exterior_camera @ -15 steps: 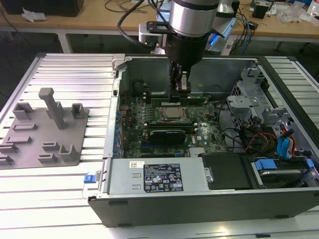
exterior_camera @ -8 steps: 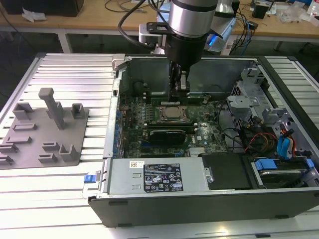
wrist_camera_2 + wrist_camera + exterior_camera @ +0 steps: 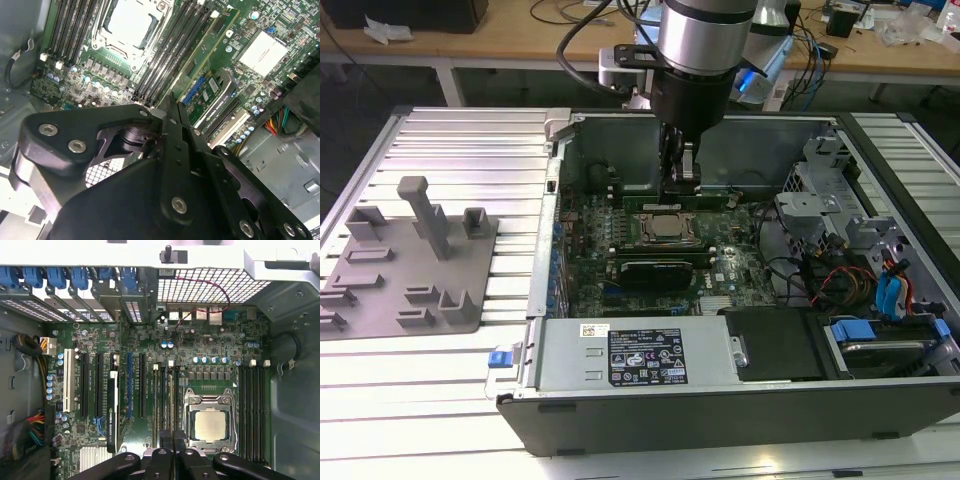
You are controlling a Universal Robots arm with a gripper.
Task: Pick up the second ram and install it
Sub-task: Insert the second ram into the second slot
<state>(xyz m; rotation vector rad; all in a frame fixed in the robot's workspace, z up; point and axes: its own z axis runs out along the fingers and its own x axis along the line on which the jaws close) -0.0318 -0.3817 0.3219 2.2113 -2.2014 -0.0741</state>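
Note:
My gripper (image 3: 682, 188) is down inside the open computer case, over the memory slots on the near side of the processor socket (image 3: 665, 228). Its fingers are shut on the top edge of the second ram (image 3: 712, 197), a thin green stick standing upright along a slot. In the first wrist view the second ram (image 3: 170, 400) runs straight out from the gripper (image 3: 172, 436), with another stick close beside it. In the second wrist view the fingertips meet at the gripper (image 3: 172, 102) on the second ram (image 3: 207, 50).
The grey tray (image 3: 410, 270) with its posts lies on the ribbed table at the exterior view's left. Inside the case are a black card (image 3: 660, 272), a labelled power supply (image 3: 630, 350), drive cages and cables (image 3: 840, 280). The case walls stand close around the arm.

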